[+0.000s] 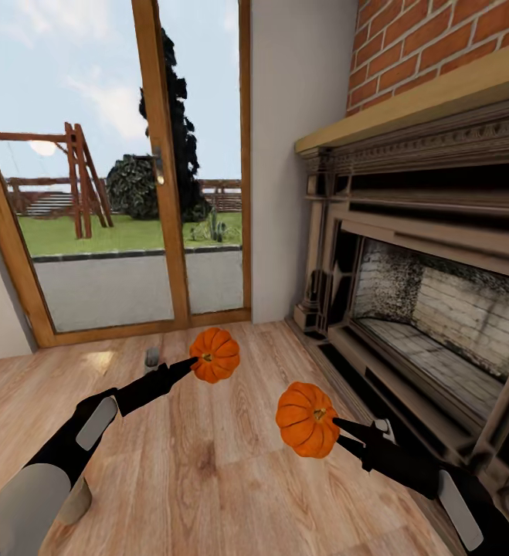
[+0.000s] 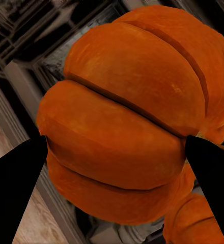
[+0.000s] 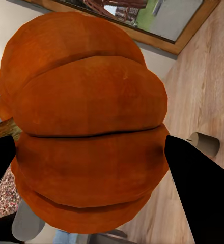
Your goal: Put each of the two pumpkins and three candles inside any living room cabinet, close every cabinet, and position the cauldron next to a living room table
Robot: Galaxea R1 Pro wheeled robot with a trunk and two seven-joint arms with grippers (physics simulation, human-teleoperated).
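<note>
2 pumpkins up: left pincer (image 1: 195, 361) gripping 1 pumpkin (image 1: 215, 354), right pincer (image 1: 336, 423) gripping other pumpkin (image 1: 306, 419) (1 candle (image 1: 152, 357) sitting on floor (image 1: 208, 463)).

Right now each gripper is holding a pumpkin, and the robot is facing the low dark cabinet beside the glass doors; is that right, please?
Not quite. Each gripper does hold a pumpkin: left gripper on one pumpkin, right gripper on the other pumpkin. But the head view shows an ornate stone fireplace beside the glass doors, not a low cabinet.
</note>
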